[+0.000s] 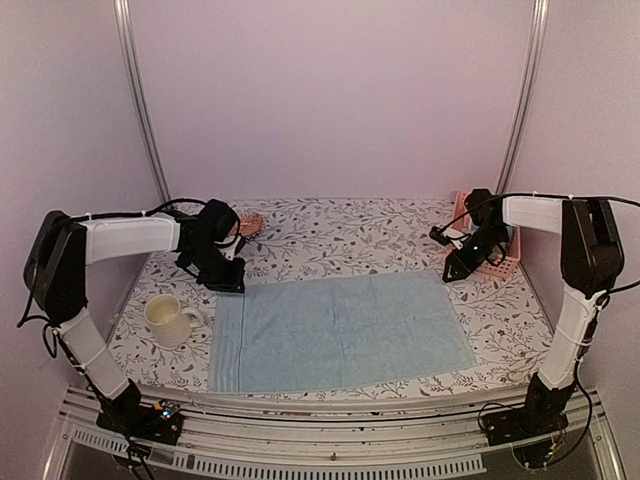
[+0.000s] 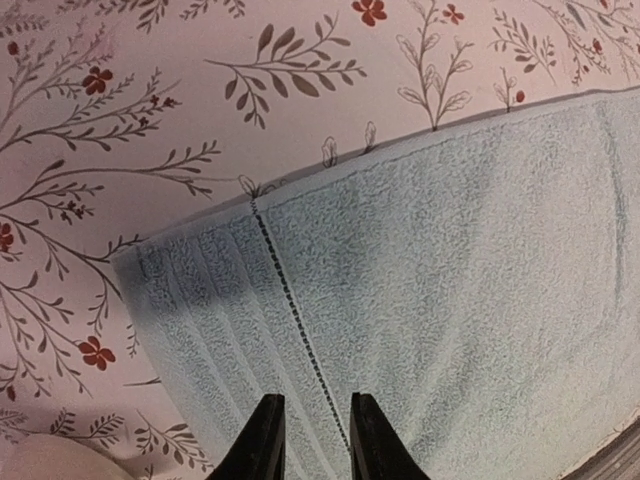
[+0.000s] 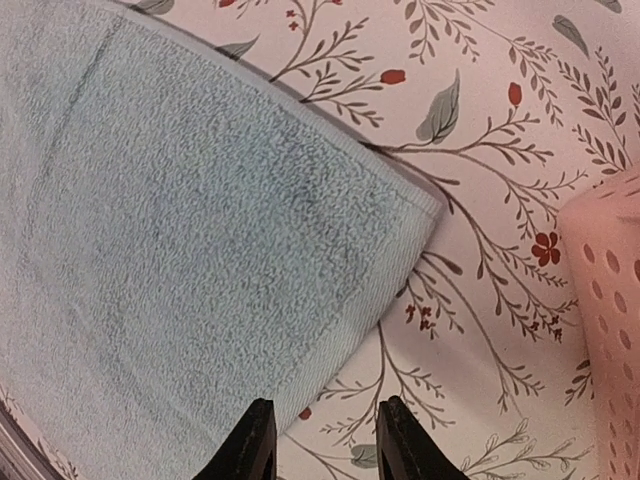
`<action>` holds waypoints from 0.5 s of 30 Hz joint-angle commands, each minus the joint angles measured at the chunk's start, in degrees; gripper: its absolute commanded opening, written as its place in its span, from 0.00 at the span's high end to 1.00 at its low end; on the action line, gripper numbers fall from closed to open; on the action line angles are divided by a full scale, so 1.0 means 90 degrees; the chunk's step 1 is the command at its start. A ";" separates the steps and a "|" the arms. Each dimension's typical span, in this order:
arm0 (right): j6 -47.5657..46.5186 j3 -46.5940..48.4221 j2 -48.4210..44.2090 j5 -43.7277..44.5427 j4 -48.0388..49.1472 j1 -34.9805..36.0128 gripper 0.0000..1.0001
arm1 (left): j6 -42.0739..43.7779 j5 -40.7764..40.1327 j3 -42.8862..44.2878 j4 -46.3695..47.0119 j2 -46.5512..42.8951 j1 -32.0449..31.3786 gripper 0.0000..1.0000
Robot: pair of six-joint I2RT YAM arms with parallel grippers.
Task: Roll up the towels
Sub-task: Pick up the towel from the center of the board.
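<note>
A light blue towel [image 1: 340,330] lies spread flat on the floral table. My left gripper [image 1: 226,283] hangs just above its far left corner; in the left wrist view its fingers [image 2: 265,440] stand a little apart and empty over the towel [image 2: 430,280] near a stitched seam. My right gripper [image 1: 455,272] hangs above the far right corner; in the right wrist view its fingers [image 3: 252,445] are apart and empty over the right edge of the towel [image 3: 180,230], one over cloth, one over table.
A cream mug [image 1: 170,320] stands left of the towel. A pink perforated basket [image 1: 497,255] sits at the far right, also in the right wrist view [image 3: 605,300]. A small brown object [image 1: 248,224] lies behind the left gripper.
</note>
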 commanded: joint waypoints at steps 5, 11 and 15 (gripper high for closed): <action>0.0814 0.0889 0.1027 0.0200 0.0578 -0.0021 0.63 | -0.0310 -0.0528 -0.0345 0.0843 0.0142 0.0664 0.71; 0.1124 0.1383 0.1444 0.0275 0.0529 -0.0022 0.62 | -0.0250 -0.0285 -0.0401 0.1058 0.0387 0.0987 0.70; 0.1248 0.1589 0.1659 0.0176 0.0448 -0.0021 0.61 | -0.0168 -0.0179 -0.0440 0.1146 0.0572 0.1101 0.69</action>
